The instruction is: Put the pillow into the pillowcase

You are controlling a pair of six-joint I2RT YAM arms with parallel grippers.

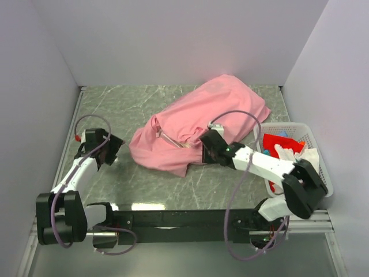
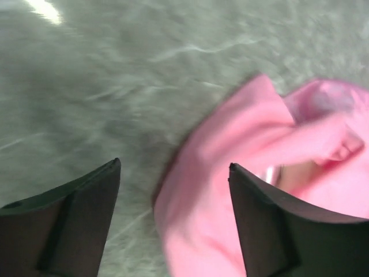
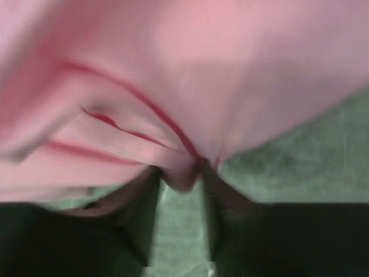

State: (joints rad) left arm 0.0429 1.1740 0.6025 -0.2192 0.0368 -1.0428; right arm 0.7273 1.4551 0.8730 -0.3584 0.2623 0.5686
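The pink pillowcase [image 1: 202, 115] lies bulging in the middle of the table, its mouth turned toward the left front. A pale sliver of the pillow [image 2: 295, 175] shows inside that mouth; the rest of the pillow is hidden. My left gripper [image 1: 114, 150] hangs open just left of the pillowcase [image 2: 230, 167], and the left wrist view shows its jaws [image 2: 174, 167] wide apart over the cloth's edge and bare table. My right gripper [image 1: 205, 151] is at the near edge of the pillowcase [image 3: 202, 69]. Its jaws [image 3: 181, 173] are partly apart, with a small fold of pink cloth between the tips.
A white basket [image 1: 314, 134] stands at the right edge of the table with a red cloth [image 1: 279, 142] and a white cloth [image 1: 301, 156] in it. White walls close in the green marbled tabletop [image 1: 115, 104] on three sides.
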